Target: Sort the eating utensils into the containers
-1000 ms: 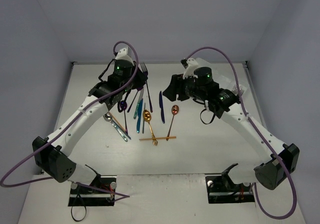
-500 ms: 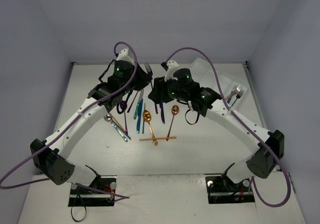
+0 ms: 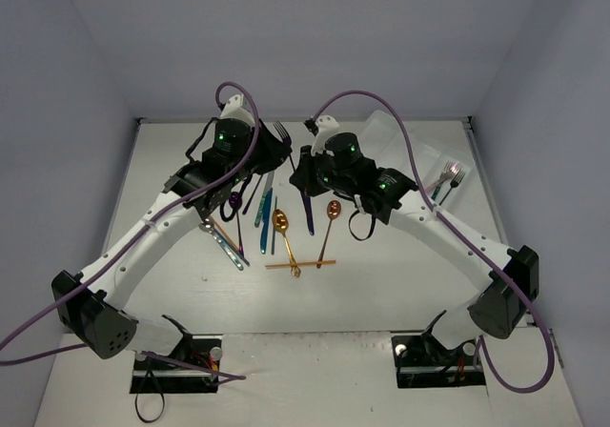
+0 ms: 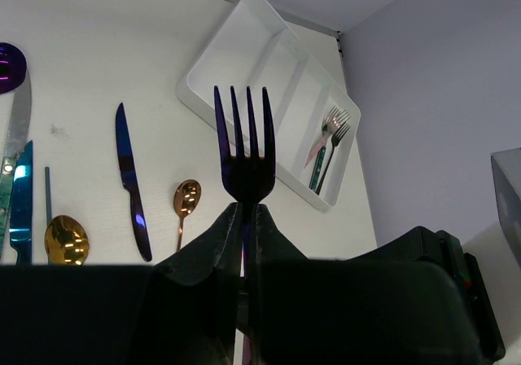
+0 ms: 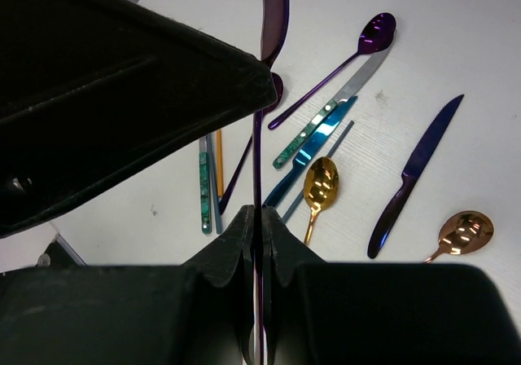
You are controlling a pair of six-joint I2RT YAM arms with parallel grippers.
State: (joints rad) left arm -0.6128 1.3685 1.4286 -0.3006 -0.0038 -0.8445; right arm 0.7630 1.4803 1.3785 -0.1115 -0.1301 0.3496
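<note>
Left gripper [image 4: 242, 212] is pinched tight on the neck of one purple fork [image 4: 244, 165], tines pointing up. Right gripper [image 5: 257, 218] is clamped on the thin handle of that same fork (so one utensil, two grips). The purple fork hangs in the air above the table [image 3: 381, 284], between the two arms and over the back of the utensil cluster. The white tray [image 4: 256, 51] lies well apart to its right, at the table's far right corner. At least two forks [image 4: 330, 133] lie together in the tray's outermost long compartment; a third may be tucked among them, but I cannot tell.

On the table I count five spoons: two purple spoons [image 3: 233, 200], a gold spoon [image 3: 279, 220], a copper spoon [image 3: 333, 208] and a silver spoon [image 3: 205, 224]. There are three knives: a dark blue knife [image 5: 411, 169], a silver-bladed knife [image 5: 358, 72] and a bright blue knife [image 5: 313, 145], the last two lying side by side. One gold chopstick [image 3: 300, 264] lies crosswise at the near end of the cluster, over the gold spoon's handle. Other thin sticks among the knives are too slim to count.
</note>
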